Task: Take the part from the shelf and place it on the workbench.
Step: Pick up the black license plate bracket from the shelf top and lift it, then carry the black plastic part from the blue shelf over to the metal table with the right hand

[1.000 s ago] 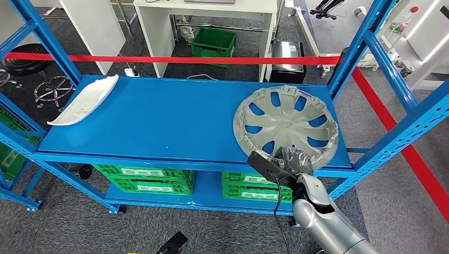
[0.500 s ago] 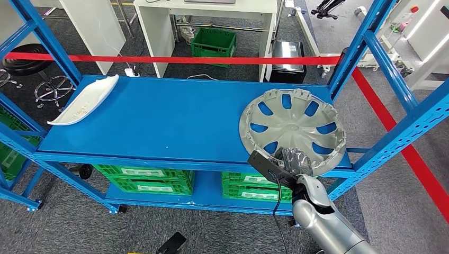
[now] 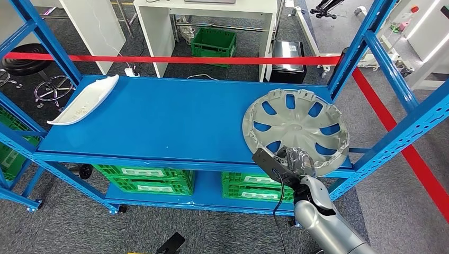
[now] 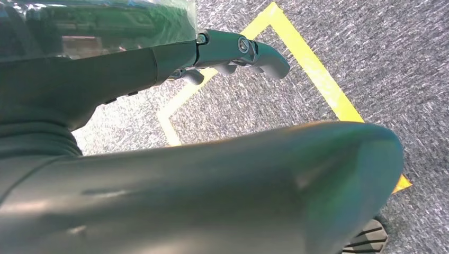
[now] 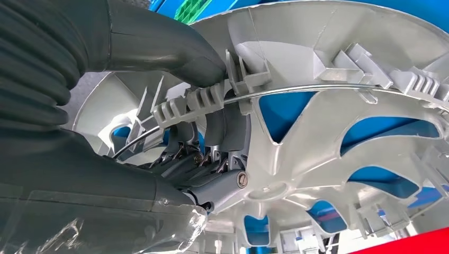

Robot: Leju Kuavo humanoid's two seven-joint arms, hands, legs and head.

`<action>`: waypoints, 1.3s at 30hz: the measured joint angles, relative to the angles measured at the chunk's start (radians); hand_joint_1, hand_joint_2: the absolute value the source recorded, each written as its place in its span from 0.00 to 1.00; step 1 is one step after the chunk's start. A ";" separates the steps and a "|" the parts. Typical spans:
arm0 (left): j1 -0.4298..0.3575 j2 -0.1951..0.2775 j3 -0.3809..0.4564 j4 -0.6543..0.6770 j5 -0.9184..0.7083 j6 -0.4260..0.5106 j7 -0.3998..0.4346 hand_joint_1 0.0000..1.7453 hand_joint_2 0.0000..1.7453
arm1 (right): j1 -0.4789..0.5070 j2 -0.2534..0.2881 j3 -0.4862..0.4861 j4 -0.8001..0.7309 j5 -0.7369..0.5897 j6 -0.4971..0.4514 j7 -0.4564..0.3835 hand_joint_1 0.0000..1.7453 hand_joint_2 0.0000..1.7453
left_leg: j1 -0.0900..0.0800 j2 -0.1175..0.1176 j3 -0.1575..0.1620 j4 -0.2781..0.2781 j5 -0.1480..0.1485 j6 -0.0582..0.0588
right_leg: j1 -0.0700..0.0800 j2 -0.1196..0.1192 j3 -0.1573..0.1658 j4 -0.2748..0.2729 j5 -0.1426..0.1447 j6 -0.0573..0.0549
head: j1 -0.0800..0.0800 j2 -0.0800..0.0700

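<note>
Hubcap point(image 3: 295, 129) on shelf point(image 3: 159, 119), right end, near edge tilted up over front lip. R hand point(image 3: 296, 159) at its near rim. Trim piece point(image 3: 84, 100) at far-left end, well apart. Crates point(image 3: 145, 180) on lower tier below. Table point(image 3: 206, 21) behind shelf.

**Legible text: none**

Checked the head view and both wrist views for lettering, labels, brand marks, numbers and signs. Nothing can be read. The white part point(image 3: 84, 100) at the far left of the shelf point(image 3: 174, 119) carries faint marks on its upper face, too small to make out. The wheel cover point(image 3: 294, 128) at the right shows moulded ribs and clips, with no lettering that resolves. The green crates point(image 3: 143, 180) beneath show no readable label.
</note>
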 joint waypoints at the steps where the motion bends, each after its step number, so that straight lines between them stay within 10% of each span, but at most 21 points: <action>1: 0.000 0.000 0.000 0.000 0.000 0.000 0.000 0.00 0.00 | 0.001 -0.001 -0.003 -0.001 0.000 -0.001 0.000 1.00 1.00 | 0.000 0.000 0.000 0.000 0.000 0.000 | 0.000 0.000 0.000 0.000 0.000 0.000 | 0.000 0.000; 39: 0.020 0.014 0.001 0.000 0.012 0.014 -0.038 0.00 0.00 | 0.081 -0.061 -0.154 -0.481 -0.499 -0.076 -0.305 1.00 1.00 | 0.000 0.000 -0.001 -0.002 0.000 0.000 | 0.000 0.001 -0.002 0.000 0.000 0.000 | 0.000 0.000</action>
